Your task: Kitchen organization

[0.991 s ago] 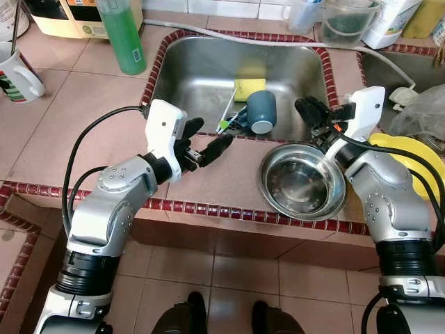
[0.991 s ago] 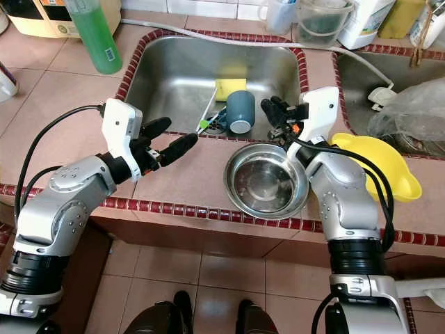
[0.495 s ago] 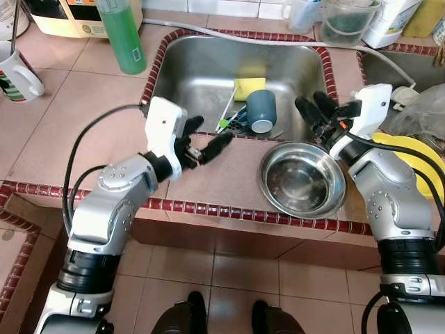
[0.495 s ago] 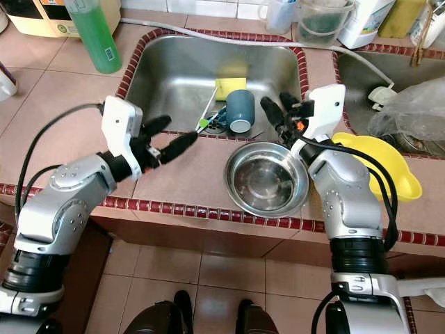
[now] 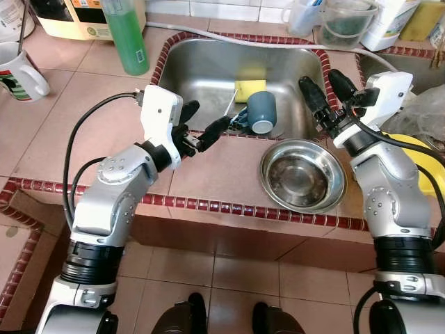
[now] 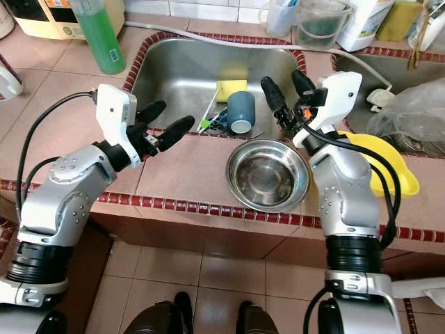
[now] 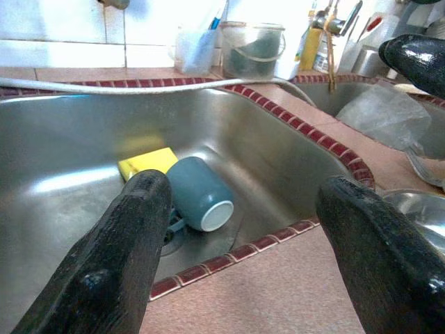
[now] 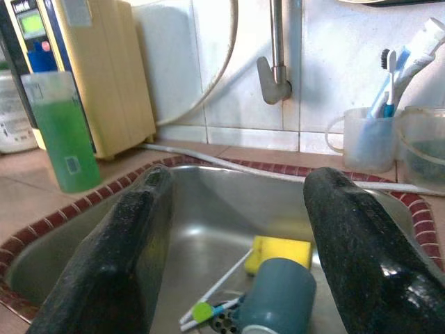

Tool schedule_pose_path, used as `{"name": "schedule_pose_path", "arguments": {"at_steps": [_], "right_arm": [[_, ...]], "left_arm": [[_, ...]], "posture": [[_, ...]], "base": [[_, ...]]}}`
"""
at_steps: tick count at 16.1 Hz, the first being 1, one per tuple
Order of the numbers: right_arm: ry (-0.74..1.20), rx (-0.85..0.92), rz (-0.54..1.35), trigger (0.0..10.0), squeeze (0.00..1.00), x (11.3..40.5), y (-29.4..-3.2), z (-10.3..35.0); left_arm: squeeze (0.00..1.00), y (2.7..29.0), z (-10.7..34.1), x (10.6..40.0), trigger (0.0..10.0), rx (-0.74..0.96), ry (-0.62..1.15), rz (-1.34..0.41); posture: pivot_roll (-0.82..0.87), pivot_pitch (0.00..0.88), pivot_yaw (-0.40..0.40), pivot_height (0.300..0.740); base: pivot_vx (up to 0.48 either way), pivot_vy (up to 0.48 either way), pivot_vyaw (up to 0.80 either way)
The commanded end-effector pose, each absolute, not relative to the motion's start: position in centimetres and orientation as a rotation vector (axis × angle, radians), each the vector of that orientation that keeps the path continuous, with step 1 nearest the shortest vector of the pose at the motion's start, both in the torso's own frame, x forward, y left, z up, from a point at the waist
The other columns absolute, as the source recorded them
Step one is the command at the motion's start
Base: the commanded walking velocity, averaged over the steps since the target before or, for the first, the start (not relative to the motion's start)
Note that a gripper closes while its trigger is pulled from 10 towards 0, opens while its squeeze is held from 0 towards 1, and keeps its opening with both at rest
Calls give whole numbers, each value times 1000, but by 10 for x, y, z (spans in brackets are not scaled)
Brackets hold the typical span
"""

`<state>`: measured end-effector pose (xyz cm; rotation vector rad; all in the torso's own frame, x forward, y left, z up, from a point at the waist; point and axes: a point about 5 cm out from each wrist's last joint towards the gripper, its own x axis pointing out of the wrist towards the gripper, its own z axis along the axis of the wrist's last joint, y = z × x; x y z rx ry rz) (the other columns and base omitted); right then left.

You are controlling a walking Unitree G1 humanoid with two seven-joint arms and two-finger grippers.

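Tiled surface (image 5: 62, 118) surrounds a steel sink (image 5: 201, 76) containing a blue cup (image 5: 261, 111). Left tool (image 5: 205, 125) and right tool (image 5: 327, 87) hover spread wide, empty.

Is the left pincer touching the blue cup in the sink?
Apart. In the left wrist view the left pincer is open over the counter edge, and the blue cup lies on its side down in the sink, with bare steel between them.
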<state>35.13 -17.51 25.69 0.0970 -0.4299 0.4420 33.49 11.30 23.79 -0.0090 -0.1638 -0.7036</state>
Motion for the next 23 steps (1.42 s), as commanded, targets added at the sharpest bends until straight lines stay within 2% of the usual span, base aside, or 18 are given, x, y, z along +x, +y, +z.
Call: {"name": "schedule_pose_path", "arguments": {"at_steps": [1, 5, 8, 12, 23], "right_arm": [[-485, 89, 445, 10000, 0, 346, -173, 266], [-516, 96, 434, 10000, 0, 337, -161, 261], [-532, 101, 378, 10000, 0, 318, -151, 250], [-478, 8, 298, 10000, 0, 301, -152, 215], [-386, 19, 182, 10000, 0, 267, -142, 176]], "left_arm": [[0, 115, 238, 337, 10000, -2, -172, -690], [0, 113, 228, 338, 10000, -3, -168, -670], [0, 111, 209, 335, 10000, -46, -138, -637], [0, 110, 192, 332, 10000, -59, -111, -591], [0, 100, 157, 324, 10000, -13, -18, -620]], "posture": [[-26, 199, 10, 740], [-28, 160, 9, 740], [-34, 121, 13, 740], [-48, 92, 44, 740], [-66, 59, 55, 740]], "base": [[0, 0, 0], [0, 0, 0], [0, 0, 0], [0, 0, 0], [0, 0, 0]]}}
